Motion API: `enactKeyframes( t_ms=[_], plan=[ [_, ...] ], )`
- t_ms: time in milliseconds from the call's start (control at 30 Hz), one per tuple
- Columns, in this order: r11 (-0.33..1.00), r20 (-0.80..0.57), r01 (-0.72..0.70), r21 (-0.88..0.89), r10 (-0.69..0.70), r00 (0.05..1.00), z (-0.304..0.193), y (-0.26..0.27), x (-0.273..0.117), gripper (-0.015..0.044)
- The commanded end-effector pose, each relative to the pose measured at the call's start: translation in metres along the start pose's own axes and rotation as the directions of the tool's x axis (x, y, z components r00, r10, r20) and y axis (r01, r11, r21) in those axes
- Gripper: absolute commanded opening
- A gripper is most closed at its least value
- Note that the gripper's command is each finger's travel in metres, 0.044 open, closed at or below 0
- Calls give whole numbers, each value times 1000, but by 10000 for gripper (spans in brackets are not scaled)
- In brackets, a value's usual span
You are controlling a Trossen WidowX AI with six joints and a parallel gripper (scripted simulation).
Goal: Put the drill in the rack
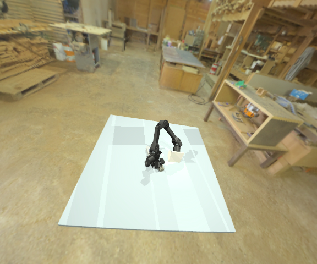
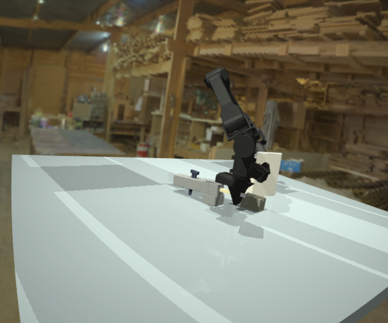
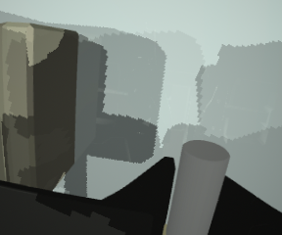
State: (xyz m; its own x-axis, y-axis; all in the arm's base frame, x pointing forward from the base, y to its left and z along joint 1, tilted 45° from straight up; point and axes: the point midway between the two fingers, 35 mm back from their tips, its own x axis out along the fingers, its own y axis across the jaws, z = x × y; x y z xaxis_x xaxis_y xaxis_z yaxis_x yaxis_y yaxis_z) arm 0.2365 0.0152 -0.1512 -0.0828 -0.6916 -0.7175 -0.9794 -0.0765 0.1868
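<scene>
The drill, a thin rod with a yellow part (image 2: 225, 190) (image 3: 202, 191) and a grey cylindrical end, lies between the long grey-beige holder (image 2: 188, 183) and the olive block. Its yellow part meets the holder's end; whether any of it is inside is hidden. My gripper (image 1: 157, 166) (image 2: 236, 201) (image 3: 183, 168) points down, low over the table, shut on the drill near its grey end. The dark blue key (image 2: 194, 172) stands upright through the holder, its head above the top and its lower end showing below. I cannot tell which piece is the rack.
The olive block (image 1: 161, 168) (image 2: 252, 202) (image 3: 43, 98) stands close beside my fingers. A cream upright panel (image 1: 175, 157) (image 2: 268, 173) stands behind the gripper in the exterior view. All stand on the pale table (image 1: 130, 198) (image 2: 135, 250).
</scene>
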Motion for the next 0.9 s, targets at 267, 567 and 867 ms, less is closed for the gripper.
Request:
enactKeyframes(
  t_ms=[267, 567, 867],
  plan=[
    [1000, 2, -4, 1, 4, 1000, 20, 1, 0, 0],
    [1000, 3, -4, 1, 4, 1000, 32, 1, -1, 0],
    [1000, 4, -3, 1, 3, 1000, 46, 1, -3, 0]
  ],
)
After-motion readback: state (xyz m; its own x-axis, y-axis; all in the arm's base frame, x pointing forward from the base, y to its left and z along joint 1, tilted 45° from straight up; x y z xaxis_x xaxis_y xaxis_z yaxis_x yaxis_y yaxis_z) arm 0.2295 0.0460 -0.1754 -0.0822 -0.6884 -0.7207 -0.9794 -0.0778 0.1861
